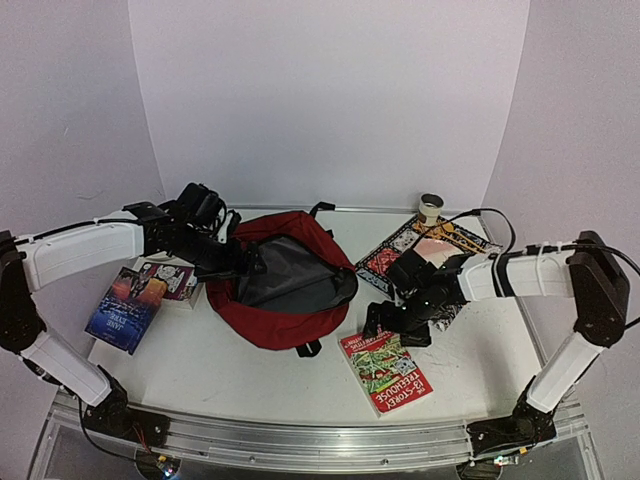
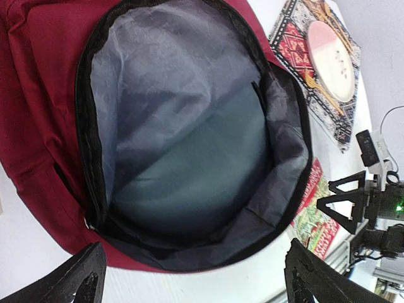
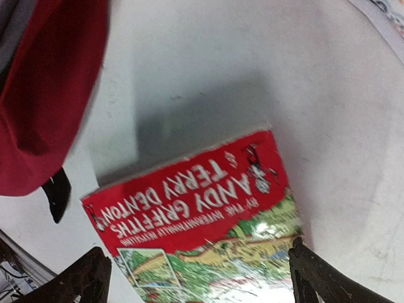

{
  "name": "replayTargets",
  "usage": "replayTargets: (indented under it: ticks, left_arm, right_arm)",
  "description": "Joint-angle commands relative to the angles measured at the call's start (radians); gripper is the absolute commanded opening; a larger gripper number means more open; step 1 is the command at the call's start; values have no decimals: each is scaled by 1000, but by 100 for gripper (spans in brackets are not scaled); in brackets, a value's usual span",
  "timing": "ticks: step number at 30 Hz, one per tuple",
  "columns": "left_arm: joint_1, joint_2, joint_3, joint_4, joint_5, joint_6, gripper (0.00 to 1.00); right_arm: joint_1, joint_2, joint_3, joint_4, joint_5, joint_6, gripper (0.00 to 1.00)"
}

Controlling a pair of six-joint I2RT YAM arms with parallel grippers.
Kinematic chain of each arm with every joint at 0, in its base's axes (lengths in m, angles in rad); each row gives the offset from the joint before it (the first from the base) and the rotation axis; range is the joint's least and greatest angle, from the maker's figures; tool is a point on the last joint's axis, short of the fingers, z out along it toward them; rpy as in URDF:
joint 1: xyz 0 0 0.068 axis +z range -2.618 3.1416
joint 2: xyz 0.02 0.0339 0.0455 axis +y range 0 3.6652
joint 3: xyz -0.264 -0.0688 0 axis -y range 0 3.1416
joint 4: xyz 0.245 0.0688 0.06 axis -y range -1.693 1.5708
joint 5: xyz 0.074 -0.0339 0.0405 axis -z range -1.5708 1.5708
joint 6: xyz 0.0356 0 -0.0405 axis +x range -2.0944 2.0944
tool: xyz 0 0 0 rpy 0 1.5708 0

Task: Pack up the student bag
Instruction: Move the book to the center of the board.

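The student bag (image 1: 285, 290) is a dark red backpack lying in the middle of the table, its main compartment unzipped and its grey lining showing (image 2: 189, 139). My left gripper (image 1: 222, 262) hovers at the bag's left rim, open (image 2: 192, 284), looking into the empty compartment with nothing between its fingers. A red and green paperback (image 1: 385, 370) lies flat to the right of the bag. My right gripper (image 1: 395, 322) hangs just above that book's top end, open (image 3: 202, 284), its fingertips (image 3: 328, 278) straddling the cover (image 3: 196, 214) without gripping it.
A blue book (image 1: 125, 308) and a smaller book (image 1: 165, 280) lie left of the bag. A patterned book (image 1: 425, 255) lies at the back right, with a small roll (image 1: 431, 208) behind it. The bag's black strap end (image 3: 58, 196) lies beside the red book.
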Motion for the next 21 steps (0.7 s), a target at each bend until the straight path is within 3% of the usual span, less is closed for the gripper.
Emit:
replayTargets:
  ticks: [1,7,11,21]
  left_arm:
    - [-19,-83,-42,3,69,-70,100]
    - [-97,-88,-72,6,95,-119,100]
    - [-122,-94,-91,20,104,-158,99]
    - [-123,-143,-268,192,204,-323,90]
  right_arm:
    - [0,-121,-112,-150,55,-10,98]
    - [1,-161,-218,-133,11,15,97]
    - [16,-148,-239,-25,-64,53,91]
    - [137,-6,-110,97,-85,121,85]
